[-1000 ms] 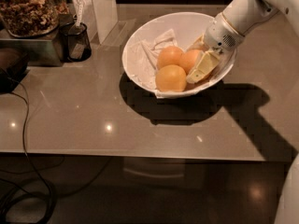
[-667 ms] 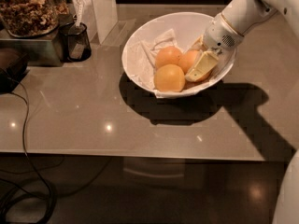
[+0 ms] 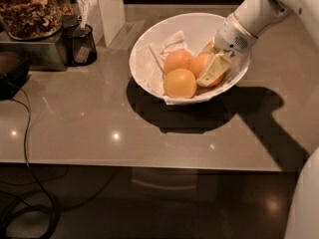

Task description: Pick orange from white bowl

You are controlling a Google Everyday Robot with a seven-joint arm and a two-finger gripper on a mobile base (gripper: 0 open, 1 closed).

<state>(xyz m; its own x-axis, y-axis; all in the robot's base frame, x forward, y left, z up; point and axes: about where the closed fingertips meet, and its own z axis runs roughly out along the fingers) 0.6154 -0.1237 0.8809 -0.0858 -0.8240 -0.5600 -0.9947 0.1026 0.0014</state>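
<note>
Well, almost nothing has moved in the last second. At the near edge of the white bowl (image 3: 142,78) on the counter (image 3: 89,128), center-right of the frame, another fruit (image 3: 179,82) sits untouched. Behind it lies the orange (image 3: 198,63), pale yellow-orange, smooth, half hidden. The gripper (image 3: 207,63) stays put, jaws clamped on that orange. The grasp looks set and the lift is still to come.

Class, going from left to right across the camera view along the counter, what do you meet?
Glass jar of nuts → black mesh cup → upright white box → orange → gripper, reaching into the right side of the white bowl, against the orange.
</note>
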